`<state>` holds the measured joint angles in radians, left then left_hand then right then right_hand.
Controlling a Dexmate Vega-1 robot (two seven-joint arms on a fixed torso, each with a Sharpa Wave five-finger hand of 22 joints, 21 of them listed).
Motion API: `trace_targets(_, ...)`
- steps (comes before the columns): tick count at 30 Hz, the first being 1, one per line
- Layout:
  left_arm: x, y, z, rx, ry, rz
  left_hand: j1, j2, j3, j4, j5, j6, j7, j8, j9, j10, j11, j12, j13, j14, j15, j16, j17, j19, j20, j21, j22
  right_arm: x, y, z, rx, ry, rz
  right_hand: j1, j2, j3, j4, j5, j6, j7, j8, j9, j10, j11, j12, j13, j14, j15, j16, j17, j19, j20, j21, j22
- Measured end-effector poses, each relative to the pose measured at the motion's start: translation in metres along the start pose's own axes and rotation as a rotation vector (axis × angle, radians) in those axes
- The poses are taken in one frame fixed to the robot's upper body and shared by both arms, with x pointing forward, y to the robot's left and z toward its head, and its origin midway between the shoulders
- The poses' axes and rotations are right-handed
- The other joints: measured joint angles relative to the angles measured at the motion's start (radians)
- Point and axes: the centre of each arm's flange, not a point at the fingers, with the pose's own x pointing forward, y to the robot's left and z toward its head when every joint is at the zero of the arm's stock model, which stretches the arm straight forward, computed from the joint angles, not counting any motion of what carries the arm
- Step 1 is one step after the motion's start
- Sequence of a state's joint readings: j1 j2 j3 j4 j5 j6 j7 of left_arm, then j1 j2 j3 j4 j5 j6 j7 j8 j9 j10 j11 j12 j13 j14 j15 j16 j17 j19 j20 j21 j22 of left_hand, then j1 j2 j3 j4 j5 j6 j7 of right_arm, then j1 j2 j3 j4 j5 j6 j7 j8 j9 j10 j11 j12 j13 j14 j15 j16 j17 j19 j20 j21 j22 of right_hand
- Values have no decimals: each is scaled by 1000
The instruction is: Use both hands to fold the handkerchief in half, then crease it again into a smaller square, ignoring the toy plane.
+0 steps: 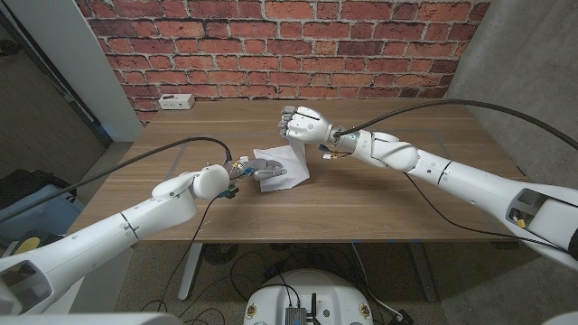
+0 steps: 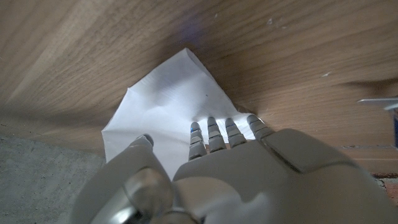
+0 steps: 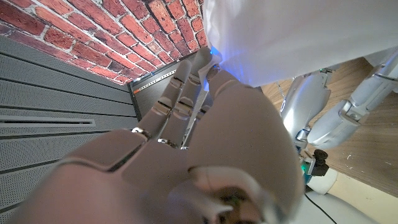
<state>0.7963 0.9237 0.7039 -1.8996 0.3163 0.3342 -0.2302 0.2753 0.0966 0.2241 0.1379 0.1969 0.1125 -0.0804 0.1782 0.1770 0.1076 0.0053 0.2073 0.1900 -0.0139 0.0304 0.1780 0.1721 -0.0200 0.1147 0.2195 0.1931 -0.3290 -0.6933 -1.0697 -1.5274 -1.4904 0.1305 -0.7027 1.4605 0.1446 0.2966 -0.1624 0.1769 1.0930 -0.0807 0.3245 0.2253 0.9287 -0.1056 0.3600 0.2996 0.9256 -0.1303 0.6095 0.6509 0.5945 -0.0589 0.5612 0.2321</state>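
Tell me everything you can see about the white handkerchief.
The white handkerchief looks like thin, creased cloth, lying near the middle of the wooden table. One corner is lifted, pinched by the raised right hand, so the cloth hangs from it. The left hand presses fingertips on its near part.

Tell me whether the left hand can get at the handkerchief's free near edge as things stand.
Probably yes: the left hand already rests its fingers on the handkerchief, with bare table around it, while the right hand lifts the far corner.
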Motion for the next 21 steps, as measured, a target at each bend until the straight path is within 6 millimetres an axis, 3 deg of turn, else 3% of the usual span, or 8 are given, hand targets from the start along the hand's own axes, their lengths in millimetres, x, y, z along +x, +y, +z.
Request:
trace_targets(4,1,0,-1,-1,1,-1,0,0,0,0,0,0,0,0,0,0,0,0,0,0,0,0,0,0,0,0,0,3,-3,4,9,-19,-25,1,0,-4,4,0,-15,-14,-13,0,-14,-13,-13,0,0,0,-16,5,-10,4,12,-1)
trace_targets(7,1,0,-1,-2,1,-2,0,0,0,0,0,0,0,0,0,0,0,0,0,0,0,0,0,0,0,0,0,4,-4,6,10,-24,-31,9,-17,-11,1,0,-77,-35,-48,-1,-80,-28,-55,-7,-37,6,-50,14,-35,5,40,-2)
trace_targets(10,1,0,-1,-2,1,-2,0,0,0,0,0,0,0,0,0,0,0,0,0,0,0,0,0,0,0,0,0,7,-6,9,5,-31,-40,1,-30,-43,10,5,-216,-84,-111,-6,-238,-56,-138,-26,-94,20,-103,7,-67,9,86,-13)
trace_targets(12,1,0,-1,-3,1,-2,0,0,0,0,0,0,0,0,0,0,0,0,0,0,0,0,0,0,0,0,0,8,-7,10,-10,-26,-30,-20,-39,-57,18,15,-351,-113,-138,-13,-364,-65,-168,-41,-153,35,-173,-29,-88,9,109,-33)
trace_targets(16,1,0,-1,-3,1,-2,-11,0,0,0,0,0,0,0,0,0,0,0,0,0,0,0,0,0,0,0,0,11,-9,16,-29,-17,-13,-102,-53,-57,22,30,-592,-136,-147,-27,-574,-77,-175,-67,-251,61,-322,-105,-113,13,120,-51)
trace_targets(18,0,0,-1,-2,1,-3,-11,0,0,0,0,0,0,0,0,0,0,0,0,0,0,0,0,0,0,0,0,11,-8,18,-41,-10,0,-153,-66,-52,27,35,-675,-138,-147,-30,-644,-82,-175,-75,-300,67,-373,-130,-120,12,120,-55)
trace_targets(21,0,0,-1,-2,1,-2,-11,0,-1,-1,0,0,0,0,0,0,0,0,0,0,0,0,0,0,0,0,0,11,-10,20,-46,-4,2,-242,-78,-58,53,42,-780,-135,-147,-30,-704,-76,-175,-81,-356,75,-408,-153,-130,13,120,-56)
